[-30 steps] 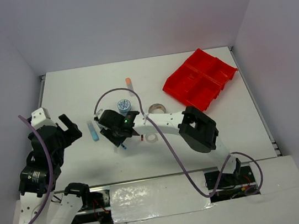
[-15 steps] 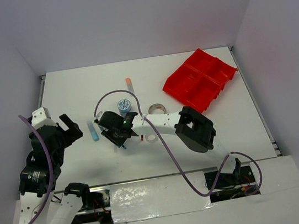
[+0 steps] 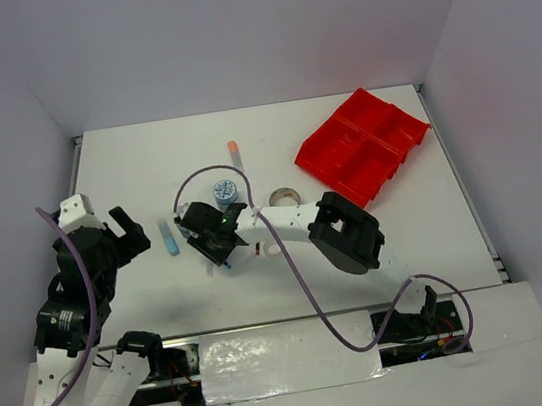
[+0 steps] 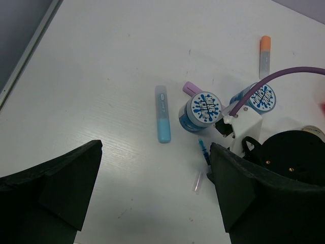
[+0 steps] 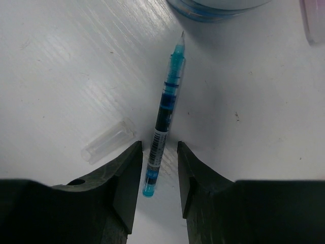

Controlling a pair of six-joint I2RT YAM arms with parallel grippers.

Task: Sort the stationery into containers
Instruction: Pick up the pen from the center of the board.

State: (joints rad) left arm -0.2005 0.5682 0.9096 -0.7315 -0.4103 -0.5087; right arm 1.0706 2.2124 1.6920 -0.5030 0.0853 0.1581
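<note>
While the right hand (image 5: 158, 157) sits low over the blue pen (image 5: 165, 119), its fingers (image 5: 127, 178) straddle the rear end of the barrel with only a sliver of gap on each side, so it is nearly closed but, as far as I can tell, grips nothing yet. The pen lies flat on the white counter (image 3: 407, 234), left of centre, its tip pointing at a tub (image 5: 218, 6) and almost touching it. To pinch well, I would close squarely across the barrel and lift straight up, since the hold is far behind the pen's middle and the tip may droop or swing. A clear cap (image 5: 108, 141) lies just beside the left finger and could be nudged or caught as the jaws close. A second tub (image 4: 261, 99), a purple tube (image 4: 190, 87) and a blue tube (image 4: 162, 121) crowd the far side, so dragging forward looks unwise. The red tray (image 3: 359, 145) stands well apart at the far right corner, near the counter's edge, all compartments bare. A tape roll (image 3: 283, 197) lies between, so the carry should go high. The left hand (image 3: 128, 230) hovers near the left edge, spread wide and holding nothing, clear of that path.
</note>
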